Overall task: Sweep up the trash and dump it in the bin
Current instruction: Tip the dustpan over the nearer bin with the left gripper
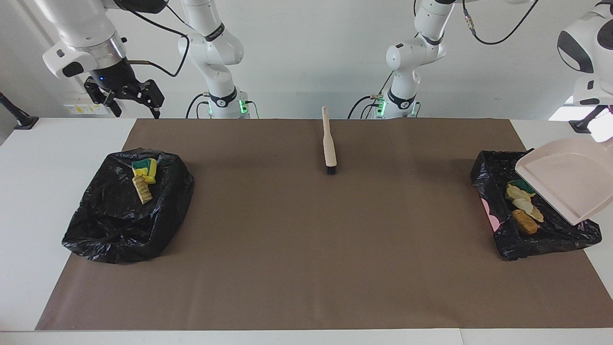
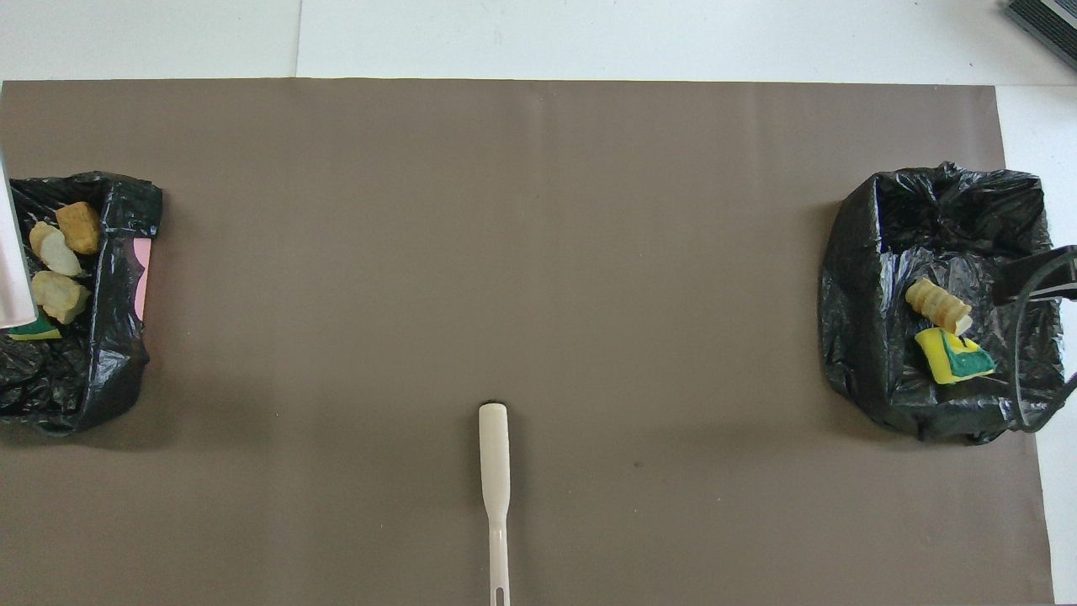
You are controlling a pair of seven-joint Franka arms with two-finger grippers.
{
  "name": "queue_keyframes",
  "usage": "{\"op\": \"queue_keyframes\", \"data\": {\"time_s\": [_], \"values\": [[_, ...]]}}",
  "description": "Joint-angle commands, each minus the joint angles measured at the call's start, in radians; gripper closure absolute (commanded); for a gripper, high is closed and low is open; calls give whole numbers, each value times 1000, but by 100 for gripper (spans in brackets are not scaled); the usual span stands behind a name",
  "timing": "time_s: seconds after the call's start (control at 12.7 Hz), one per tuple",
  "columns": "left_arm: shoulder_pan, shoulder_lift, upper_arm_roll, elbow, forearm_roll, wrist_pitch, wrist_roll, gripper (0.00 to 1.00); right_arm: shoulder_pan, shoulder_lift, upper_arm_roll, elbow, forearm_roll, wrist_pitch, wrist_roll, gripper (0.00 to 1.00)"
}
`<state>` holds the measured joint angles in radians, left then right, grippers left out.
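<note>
Two bins lined with black bags stand at the two ends of the brown mat. The bin at the left arm's end (image 1: 493, 167) (image 2: 118, 337) holds several trash chunks: tan lumps (image 1: 525, 221) (image 2: 78, 227) and a green-backed sponge piece (image 1: 521, 186). My left gripper (image 1: 598, 127) holds a beige dustpan (image 1: 570, 179) (image 2: 10, 269) tilted over that bin. The bin at the right arm's end (image 1: 100, 215) (image 2: 867, 320) holds a yellow-green sponge (image 1: 146, 168) (image 2: 955, 358) and a tan ridged lump (image 1: 142, 189) (image 2: 938, 305). My right gripper (image 1: 137, 114) hangs open and empty above that bin's outer side.
A beige hand brush (image 1: 329, 143) (image 2: 495, 471) lies on the mat (image 1: 306, 249) midway between the bins, near the robots, with its black bristles pointing away from them. White tabletop (image 1: 33, 191) borders the mat.
</note>
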<state>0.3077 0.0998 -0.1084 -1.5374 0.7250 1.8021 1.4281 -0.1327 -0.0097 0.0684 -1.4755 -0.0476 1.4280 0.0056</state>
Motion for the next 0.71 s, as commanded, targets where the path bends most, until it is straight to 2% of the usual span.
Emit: {"op": "queue_keyframes", "data": {"time_s": [0.0, 0.31, 0.63], "values": [[-21, -15, -4, 13, -128, -72, -67, 100, -1, -12, -1, -5, 23, -8, 16, 0], [-73, -31, -5, 19, -310, -228, -277, 100, -2, -15, 1, -9, 28, -15, 17, 0], [-151, -83, -17, -30, -494, -348, -678, 100, 7, -29, 4, -29, 26, -29, 14, 0]]}}
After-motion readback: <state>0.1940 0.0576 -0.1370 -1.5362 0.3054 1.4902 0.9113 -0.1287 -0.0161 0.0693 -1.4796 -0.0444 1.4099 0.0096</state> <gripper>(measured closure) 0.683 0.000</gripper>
